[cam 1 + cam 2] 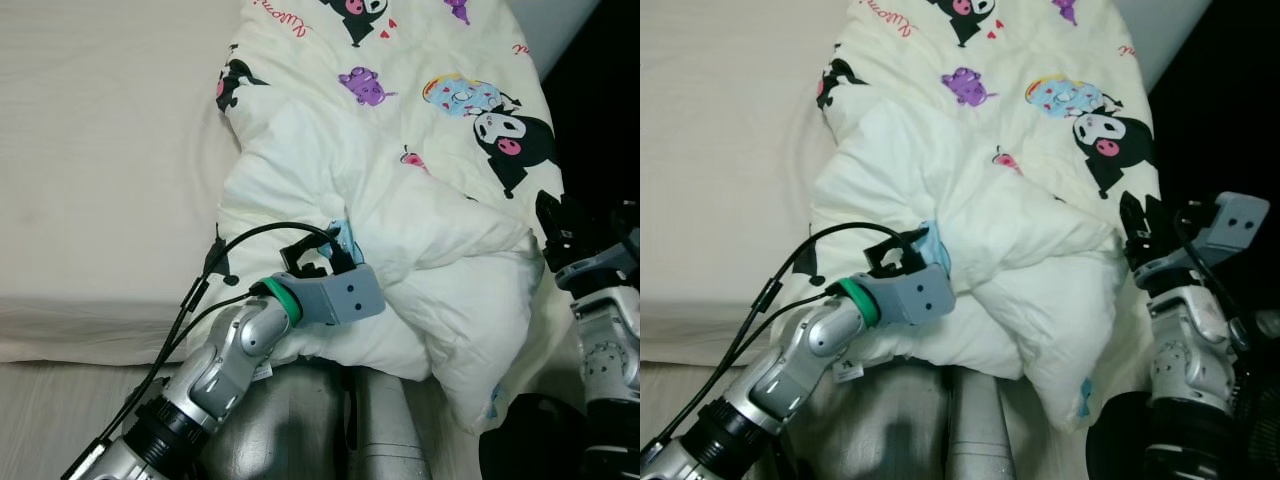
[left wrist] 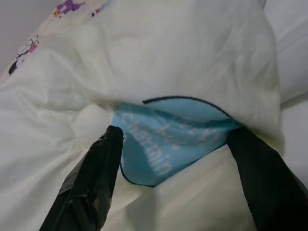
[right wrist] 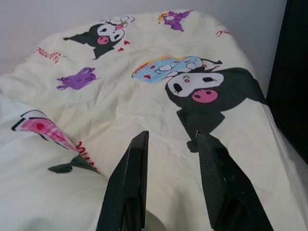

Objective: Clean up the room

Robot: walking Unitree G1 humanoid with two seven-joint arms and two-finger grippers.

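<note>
Looking down through the head camera, I saw a puffy cream quilt printed with black, purple and blue cartoon characters (image 1: 400,170) lying bunched across the centre and upper right of the frame, its lower folds hanging over the near edge of a plain cream mattress (image 1: 100,180) that filled the left side. My left gripper (image 1: 335,250) sat low and centre-left, pushed into the crumpled front of the quilt where a small light-blue printed patch (image 1: 340,232) poked out of a fold. In the left wrist view the two black fingers (image 2: 91,178) were spread wide, one on each side of that blue patch (image 2: 168,144), with white lettering on it; I could not tell whether either finger pressed the fabric.

My right gripper (image 1: 1143,232) stood at the right edge of the frame, just beside the quilt's right border against a dark background. In the right wrist view its fingers (image 3: 132,183) were parted with a clear gap, pointing over the quilt top toward a black-and-white character with a pink nose (image 3: 204,91), holding nothing.
</note>
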